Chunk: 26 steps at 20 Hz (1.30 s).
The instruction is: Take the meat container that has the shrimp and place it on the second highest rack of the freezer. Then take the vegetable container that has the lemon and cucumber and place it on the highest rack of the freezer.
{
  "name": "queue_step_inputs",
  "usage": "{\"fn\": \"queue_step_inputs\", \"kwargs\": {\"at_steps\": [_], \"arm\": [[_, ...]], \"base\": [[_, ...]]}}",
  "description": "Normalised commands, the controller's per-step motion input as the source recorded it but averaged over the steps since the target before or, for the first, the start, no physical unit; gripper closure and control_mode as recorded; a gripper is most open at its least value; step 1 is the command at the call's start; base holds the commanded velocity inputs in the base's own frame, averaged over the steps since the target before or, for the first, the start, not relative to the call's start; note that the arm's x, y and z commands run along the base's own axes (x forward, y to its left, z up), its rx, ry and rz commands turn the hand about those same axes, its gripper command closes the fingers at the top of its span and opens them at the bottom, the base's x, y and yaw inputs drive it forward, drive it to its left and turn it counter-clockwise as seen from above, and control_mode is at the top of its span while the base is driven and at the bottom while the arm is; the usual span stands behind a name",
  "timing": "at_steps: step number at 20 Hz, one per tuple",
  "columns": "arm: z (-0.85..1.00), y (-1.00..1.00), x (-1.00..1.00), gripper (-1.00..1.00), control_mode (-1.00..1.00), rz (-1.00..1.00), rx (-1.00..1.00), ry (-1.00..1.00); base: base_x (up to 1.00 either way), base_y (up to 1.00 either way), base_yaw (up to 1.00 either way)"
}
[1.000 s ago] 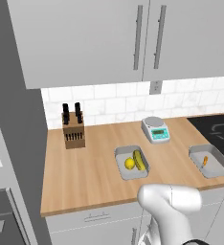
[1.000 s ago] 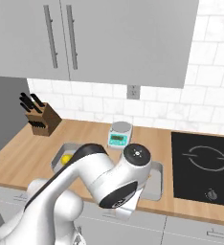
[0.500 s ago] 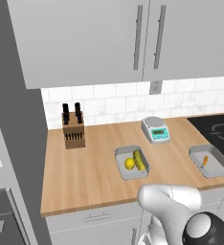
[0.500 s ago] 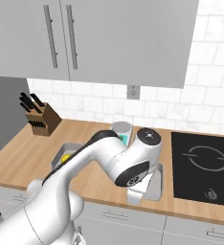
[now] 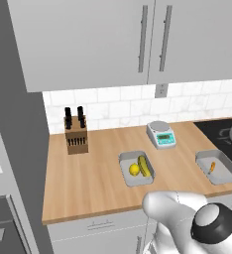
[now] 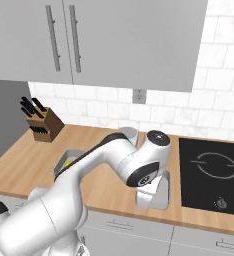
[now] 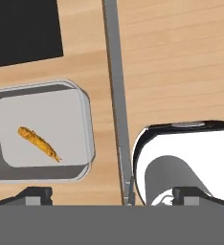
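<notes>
Hand view: I am hovering my gripper (image 7: 111, 194), jaws fully spread and empty, above the meat container (image 7: 39, 131) holding the shrimp (image 7: 39, 142) near the counter (image 7: 181, 62) edge. Descending off-centre risks striking its rim and tipping it floorward.

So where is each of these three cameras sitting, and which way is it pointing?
Left base view: behind the arm to its left, looking down at the counter, the knife block, the scale and both trays; the arm's white elbow shows lower right.
Right base view: behind on the right; the arm crosses the middle, above the shrimp tray.
Hand view: on the hand, looking down at the shrimp, with the open gripper at the bottom.
All three share the shrimp tray.
</notes>
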Motion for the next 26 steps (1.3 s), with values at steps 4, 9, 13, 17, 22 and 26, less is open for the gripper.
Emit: {"fn": "queue_step_inputs", "kwargs": {"at_steps": [4,9,13,17,22,26], "arm": [[-0.51,-0.02,0.11,-1.0,-1.0,0.01,-0.03,0.02],[-0.45,-0.05,0.01,-1.0,-1.0,0.0,0.0,0.0],[-0.3,-0.04,0.23,-1.0,-1.0,0.03,0.0,0.0],[-0.28,-0.09,0.4,-1.0,-1.0,0.09,0.0,0.01],[-0.28,-0.22,0.25,-1.0,-1.0,0.14,0.0,0.0],[-0.29,-0.16,0.07,-1.0,-1.0,0.03,0.0,0.0]], "base": [[0.0,0.0,0.0],[0.0,0.0,0.0],[0.0,0.0,0.0],[0.0,0.0,0.0],[0.0,0.0,0.0],[0.0,0.0,0.0]]}}
